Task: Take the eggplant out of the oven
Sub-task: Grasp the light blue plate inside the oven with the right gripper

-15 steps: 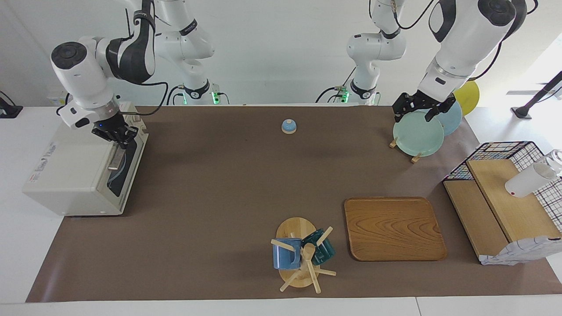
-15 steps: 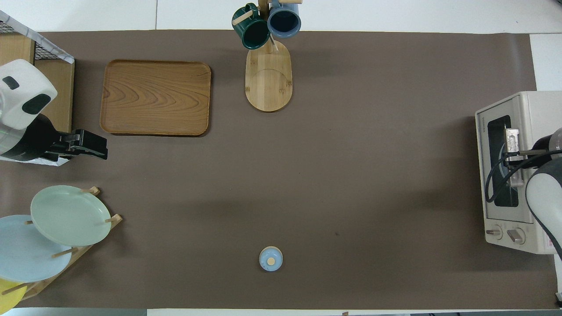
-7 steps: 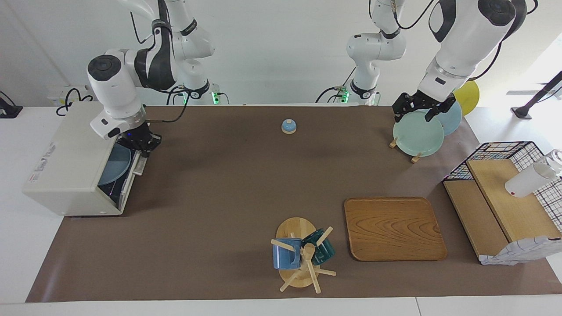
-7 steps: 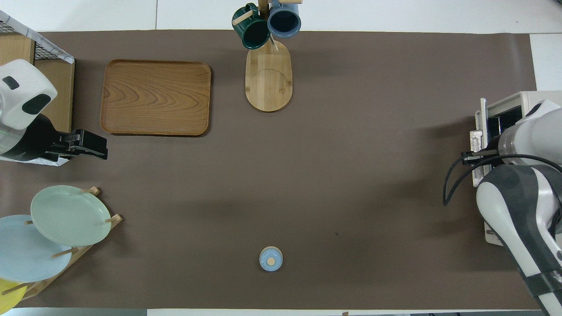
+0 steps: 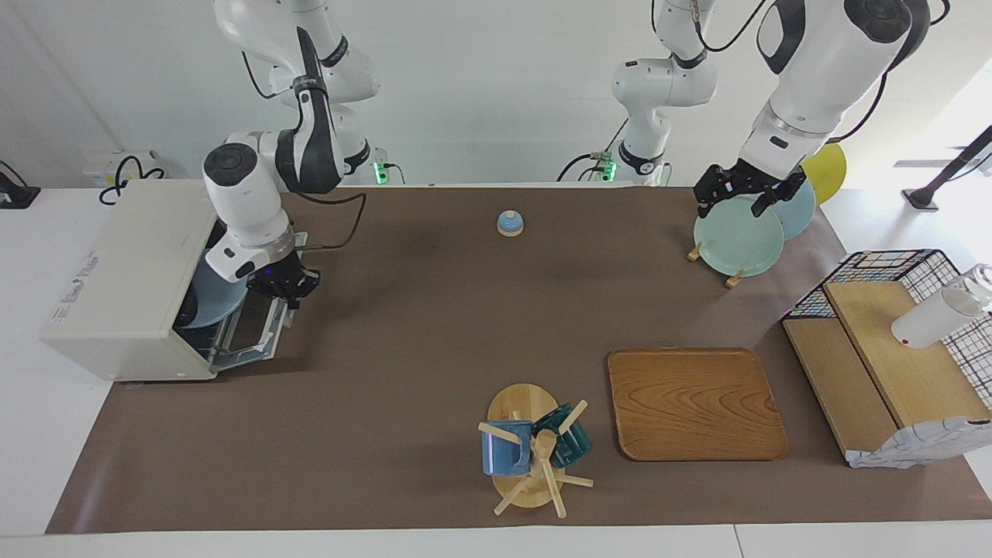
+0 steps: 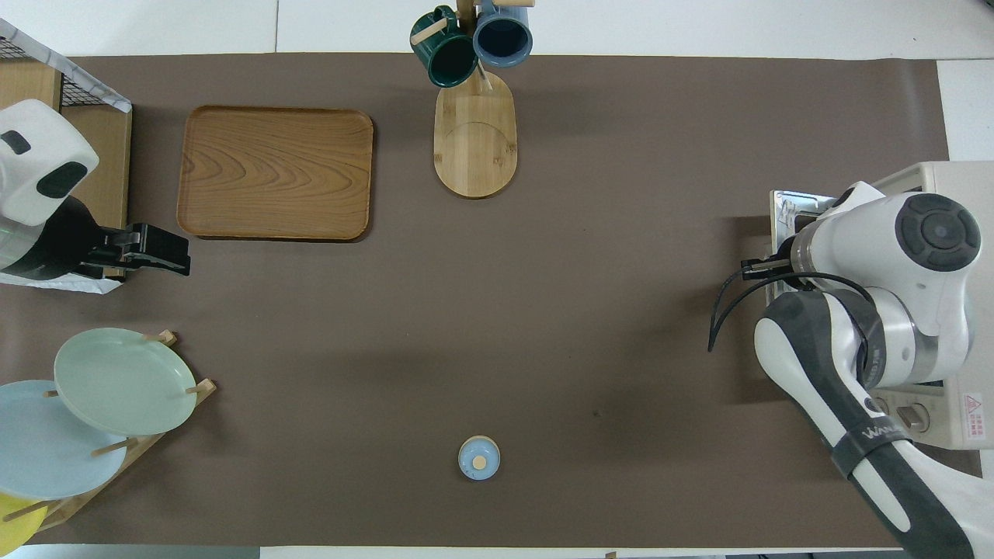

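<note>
The cream-white oven (image 5: 116, 271) stands at the right arm's end of the table, and its top shows in the overhead view (image 6: 951, 175). Its door (image 5: 248, 329) hangs open and low, almost flat. My right gripper (image 5: 287, 288) is at the door's free edge, shut on the door handle. In the overhead view the right arm covers the gripper and most of the door (image 6: 790, 206). A blue plate (image 5: 203, 298) shows inside the oven. The eggplant is hidden. My left gripper (image 5: 736, 198) waits open and empty beside the plate rack.
A small blue bell (image 5: 509, 223) sits mid-table near the robots. A mug tree (image 5: 531, 449) and a wooden tray (image 5: 694, 403) lie farther out. The plate rack (image 5: 740, 236) and a wire shelf (image 5: 891, 349) with a white bottle (image 5: 934, 318) stand at the left arm's end.
My right gripper has pulled the oven door from shut down to almost fully open, moving away from the oven front. The blue plate inside came into view. The left arm has barely moved.
</note>
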You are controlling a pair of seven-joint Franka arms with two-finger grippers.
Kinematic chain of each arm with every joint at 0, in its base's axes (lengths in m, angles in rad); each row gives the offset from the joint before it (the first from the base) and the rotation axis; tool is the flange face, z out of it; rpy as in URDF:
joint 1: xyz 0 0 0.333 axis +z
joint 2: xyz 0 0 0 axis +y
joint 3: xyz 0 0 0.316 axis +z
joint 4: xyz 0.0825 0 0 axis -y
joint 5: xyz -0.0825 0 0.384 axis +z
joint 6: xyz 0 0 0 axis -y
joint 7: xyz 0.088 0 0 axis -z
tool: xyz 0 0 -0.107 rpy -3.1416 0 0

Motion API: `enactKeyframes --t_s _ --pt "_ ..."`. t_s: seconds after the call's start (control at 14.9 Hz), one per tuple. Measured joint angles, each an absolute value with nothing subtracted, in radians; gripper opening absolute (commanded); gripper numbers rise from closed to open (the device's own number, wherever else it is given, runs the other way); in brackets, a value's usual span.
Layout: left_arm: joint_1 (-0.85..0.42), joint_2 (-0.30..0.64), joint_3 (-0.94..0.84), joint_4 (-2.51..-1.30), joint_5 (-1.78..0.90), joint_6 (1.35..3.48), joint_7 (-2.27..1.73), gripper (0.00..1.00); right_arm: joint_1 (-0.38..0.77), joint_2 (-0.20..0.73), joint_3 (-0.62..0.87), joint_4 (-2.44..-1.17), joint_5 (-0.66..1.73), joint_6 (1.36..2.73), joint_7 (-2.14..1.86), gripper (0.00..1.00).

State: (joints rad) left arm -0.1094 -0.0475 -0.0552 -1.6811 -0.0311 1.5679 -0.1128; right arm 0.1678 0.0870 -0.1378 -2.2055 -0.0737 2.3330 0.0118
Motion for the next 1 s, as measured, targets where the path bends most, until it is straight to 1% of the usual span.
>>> enactKeyframes --t_s 0.27,0.67,0.74,0.8,0.87,1.0 --pt "-0.109 -0.047 -0.055 -1.681 -0.031 1.575 -0.113 1.00 0.172 0.116 -0.137 -2.209 -0.034 2.357 0.037 0.00" --pt "-0.109 -0.047 -0.055 -1.681 -0.031 1.582 -0.113 1.00 0.213 0.118 -0.137 -2.201 -0.016 2.353 0.058 0.00" --pt "-0.109 -0.047 -0.055 -1.681 -0.031 1.583 -0.113 1.00 0.221 0.119 -0.137 -2.189 -0.016 2.335 0.062 0.15" --pt "-0.109 -0.047 -0.055 -1.681 -0.031 1.584 -0.113 1.00 0.225 0.118 -0.137 -2.167 -0.016 2.294 0.067 0.18" --pt "-0.109 -0.047 -0.055 -1.681 -0.031 1.584 -0.113 1.00 0.225 0.117 -0.138 -2.139 -0.016 2.241 0.070 0.28" --pt "-0.109 -0.047 -0.055 -1.681 -0.031 1.585 -0.113 1.00 0.222 0.106 -0.148 -2.091 -0.022 2.144 0.070 0.36"
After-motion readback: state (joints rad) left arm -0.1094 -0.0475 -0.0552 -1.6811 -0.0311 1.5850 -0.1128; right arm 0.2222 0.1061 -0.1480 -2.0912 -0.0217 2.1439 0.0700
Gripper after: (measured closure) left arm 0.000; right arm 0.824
